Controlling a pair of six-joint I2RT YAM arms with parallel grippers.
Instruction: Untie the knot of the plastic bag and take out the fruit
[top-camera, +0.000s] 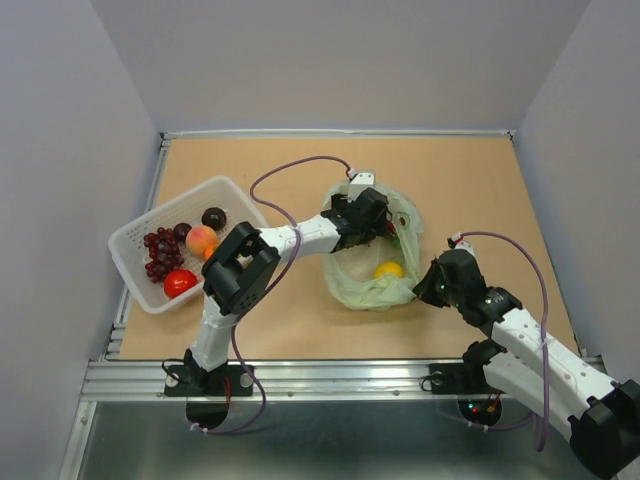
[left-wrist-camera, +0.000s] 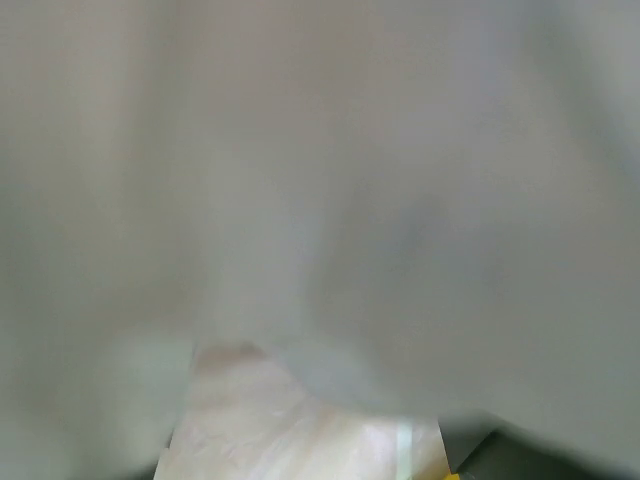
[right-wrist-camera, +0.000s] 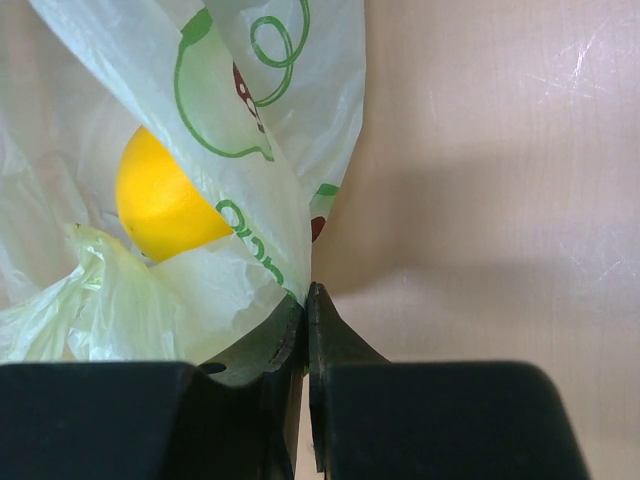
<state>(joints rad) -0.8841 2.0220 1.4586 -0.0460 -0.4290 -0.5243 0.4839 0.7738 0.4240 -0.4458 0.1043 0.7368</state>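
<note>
Fruit-fishing stage, untying apparently done; right gripper (right-wrist-camera: 306, 300) pinched shut on rim of plastic bag (top-camera: 365, 290) mid-table; left gripper (top-camera: 383, 225) spread wide inside its mouth; next: settle over red-and-green fruit, close gently, lift clear

plastic bag (right-wrist-camera: 290, 90): pale green and see-through, with green curly lines and small dark red marks printed on it
lemon (right-wrist-camera: 160, 200): bright yellow
desk (top-camera: 470, 190): light brown
basket (top-camera: 166, 209): white
grapes (top-camera: 160, 253): dark red
peach (top-camera: 201, 240): orange and pink
plums (top-camera: 214, 217): very dark, almost black
round fruit (top-camera: 179, 283): shiny red
right tool (right-wrist-camera: 306, 300): black
arms (top-camera: 300, 238): white and black
cables (top-camera: 300, 163): purple
</note>
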